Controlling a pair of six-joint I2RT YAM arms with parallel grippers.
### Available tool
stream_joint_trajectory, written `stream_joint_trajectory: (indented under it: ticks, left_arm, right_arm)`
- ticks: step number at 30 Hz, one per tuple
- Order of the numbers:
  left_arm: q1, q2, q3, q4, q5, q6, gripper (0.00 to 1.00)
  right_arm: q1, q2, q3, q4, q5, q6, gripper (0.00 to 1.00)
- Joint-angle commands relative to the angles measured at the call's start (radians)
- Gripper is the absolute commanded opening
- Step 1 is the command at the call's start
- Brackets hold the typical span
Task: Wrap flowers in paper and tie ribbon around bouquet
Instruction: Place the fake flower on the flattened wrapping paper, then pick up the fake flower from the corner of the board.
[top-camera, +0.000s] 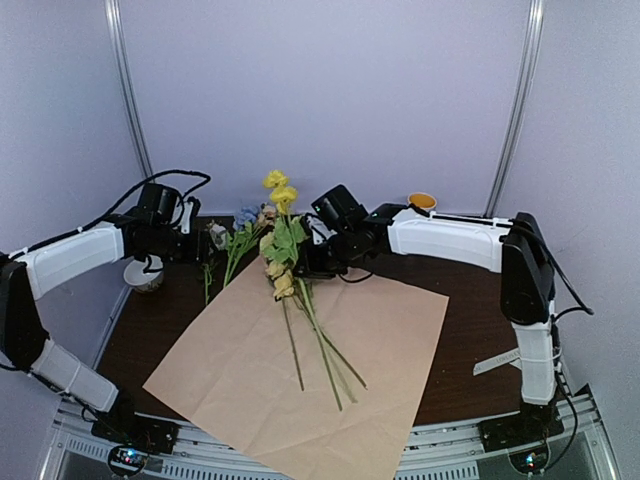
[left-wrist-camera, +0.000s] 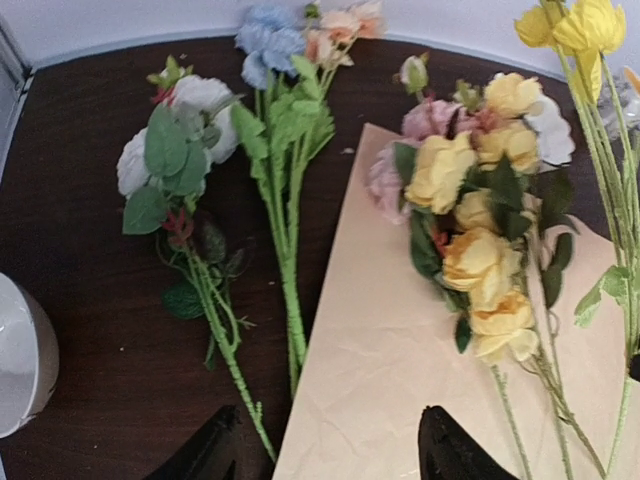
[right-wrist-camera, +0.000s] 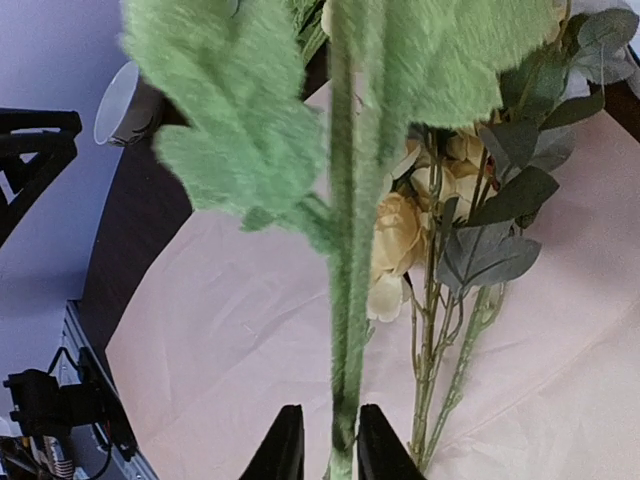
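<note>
The flowers, a bunch of yellow, peach and pink heads, lie on the paper. The heads are near its far corner and the long green stems run toward the near edge. The paper is spread flat on the dark table, tan side up.

One yellow-headed stem stands nearly upright above the bunch, passing between the fingers of the right tool. In the right wrist view those fingers sit close on either side of the stem. One seems to touch it and a sliver of gap shows at the other, so I cannot tell whether it is truly pinched.

Left of the paper, a blue and peach sprig lies on the bare table just beside the sheet's edge. A white sprig lies a little farther left.

The left tool hovers over that edge of the paper. Its fingers are well apart with nothing between them, and the foot ends of both sprigs are just in front of it.

A white bowl stands on the table's left edge, beside the left tool. Its inside is partly visible. A small orange cup sits at the far right, well away from the flowers, and its contents cannot be made out.
</note>
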Motion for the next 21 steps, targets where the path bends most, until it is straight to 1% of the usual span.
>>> stream_joint_trajectory:
  ticks: [1,3,6,8,10,12,14,19,21]
  left_arm:
    - [0.062,0.116,0.021,-0.019,-0.025,0.006,0.61]
    - [0.082,0.188,0.055,-0.027,-0.005,0.014,0.61]
    - [0.100,0.304,0.113,-0.049,-0.002,0.029,0.61]
    - [0.114,0.384,0.150,-0.065,-0.004,0.032,0.58]
    - [0.123,0.441,0.179,-0.075,-0.016,0.030,0.51]
    - [0.127,0.486,0.203,-0.084,-0.029,0.029,0.45]
    - [0.126,0.520,0.219,-0.089,-0.028,0.027,0.41]
    - [0.127,0.577,0.237,-0.100,-0.038,0.029,0.39]
    - [0.130,0.595,0.253,-0.116,-0.044,0.038,0.27]
  right_arm:
    - [-0.002,0.041,0.064,-0.077,0.118,-0.022,0.26]
    - [-0.002,0.032,0.067,-0.097,0.146,-0.040,0.31]
    - [-0.001,-0.011,0.033,-0.089,0.164,-0.063,0.33]
    - [0.000,-0.053,-0.005,-0.071,0.172,-0.069,0.33]
    - [0.000,-0.087,-0.045,-0.055,0.177,-0.073,0.33]
    - [0.000,-0.114,-0.078,-0.044,0.180,-0.074,0.33]
    - [0.000,-0.135,-0.105,-0.036,0.179,-0.074,0.33]
    - [0.000,-0.166,-0.142,-0.024,0.167,-0.074,0.33]
    - [0.001,-0.175,-0.150,-0.022,0.162,-0.071,0.33]
